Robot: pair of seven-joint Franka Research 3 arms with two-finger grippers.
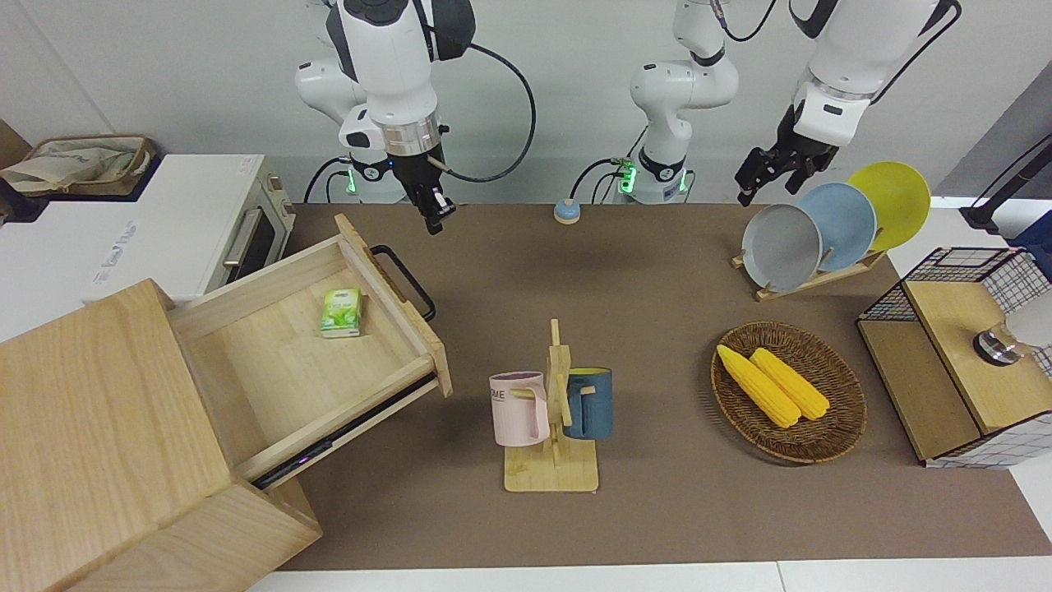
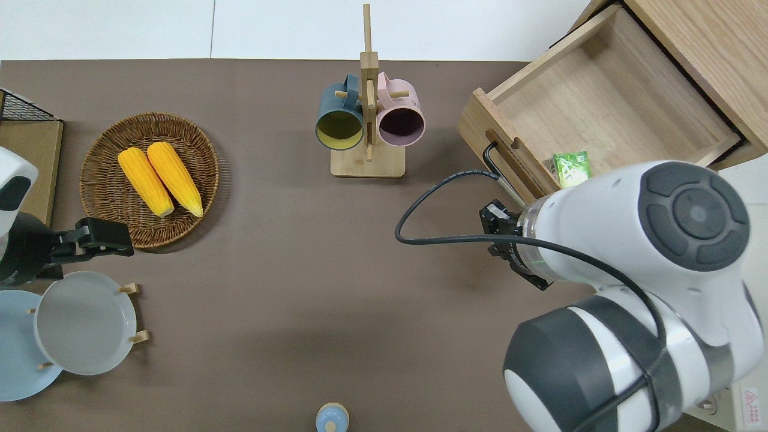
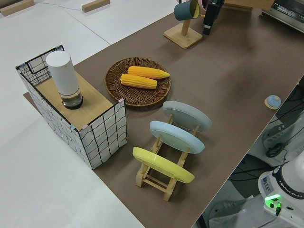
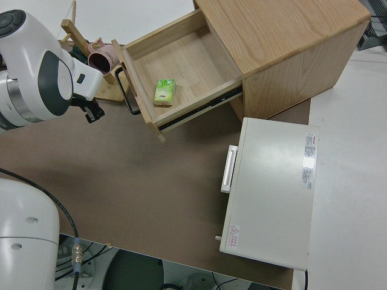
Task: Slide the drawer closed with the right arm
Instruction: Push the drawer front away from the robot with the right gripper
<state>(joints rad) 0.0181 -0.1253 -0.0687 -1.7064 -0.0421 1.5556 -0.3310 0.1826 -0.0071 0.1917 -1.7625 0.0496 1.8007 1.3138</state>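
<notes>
Pale-wood drawer (image 1: 329,345) open; overhead view shows right pincer (image 1: 434,220).

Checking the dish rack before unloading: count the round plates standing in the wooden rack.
3, upright in the wooden rack near the left arm's end: grey plate, blue plate, yellow plate. None looks hidden.

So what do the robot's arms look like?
Both are white and chunky, with dark grey round joint caps. The right arm has a shiny silver ring by its wrist, a small black end effector and a loose black cable looping off it. The left arm has a black end effector and black cables too. Green lights glow at both bases.
</notes>
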